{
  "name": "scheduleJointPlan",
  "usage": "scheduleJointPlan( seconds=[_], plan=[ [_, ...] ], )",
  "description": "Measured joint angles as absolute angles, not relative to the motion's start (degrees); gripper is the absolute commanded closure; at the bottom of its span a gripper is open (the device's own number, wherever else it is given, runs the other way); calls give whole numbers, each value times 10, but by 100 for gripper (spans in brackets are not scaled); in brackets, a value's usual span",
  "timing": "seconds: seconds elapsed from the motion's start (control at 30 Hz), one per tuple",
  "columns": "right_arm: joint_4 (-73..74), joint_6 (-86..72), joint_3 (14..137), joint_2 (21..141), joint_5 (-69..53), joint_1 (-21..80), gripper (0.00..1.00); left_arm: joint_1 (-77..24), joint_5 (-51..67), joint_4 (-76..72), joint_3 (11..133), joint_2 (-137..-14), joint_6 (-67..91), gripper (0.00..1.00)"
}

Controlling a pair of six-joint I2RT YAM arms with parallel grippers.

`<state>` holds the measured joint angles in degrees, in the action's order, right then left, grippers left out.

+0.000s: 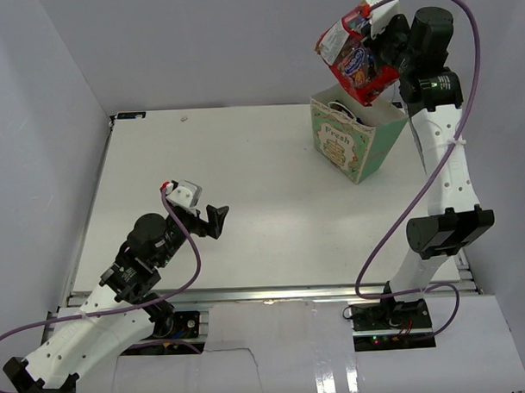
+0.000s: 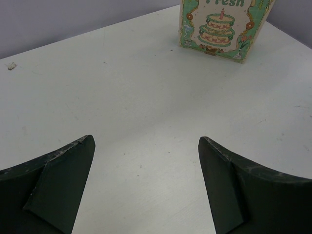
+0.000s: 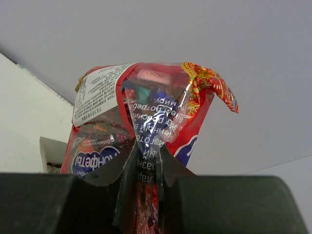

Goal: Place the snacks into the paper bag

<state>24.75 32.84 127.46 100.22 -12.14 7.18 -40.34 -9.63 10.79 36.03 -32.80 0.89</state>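
My right gripper (image 1: 380,47) is shut on the large red crinkly candy bag (image 1: 354,60) and holds it in the air just above the open top of the mint-green and cream paper bag (image 1: 354,145) at the back right of the table. In the right wrist view the fingers (image 3: 127,163) pinch the candy bag (image 3: 146,117) by its crinkled edge. My left gripper (image 1: 207,221) is open and empty, high over the table at the front left. The paper bag's "Fresh" cake label (image 2: 220,24) faces it. The other snacks are out of view.
The white table (image 1: 245,188) is walled by grey panels at the left, back and right. A small crumb (image 2: 10,65) lies near the back left. The right arm's purple cable (image 1: 393,235) loops down beside the paper bag.
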Motion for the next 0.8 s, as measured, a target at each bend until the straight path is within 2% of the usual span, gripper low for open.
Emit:
scheduleJointPlan(
  seconds=[0.8],
  plan=[
    [266,499,1162,995,-104,79,92,-403,-94,108,360,-329,9,2]
  ],
)
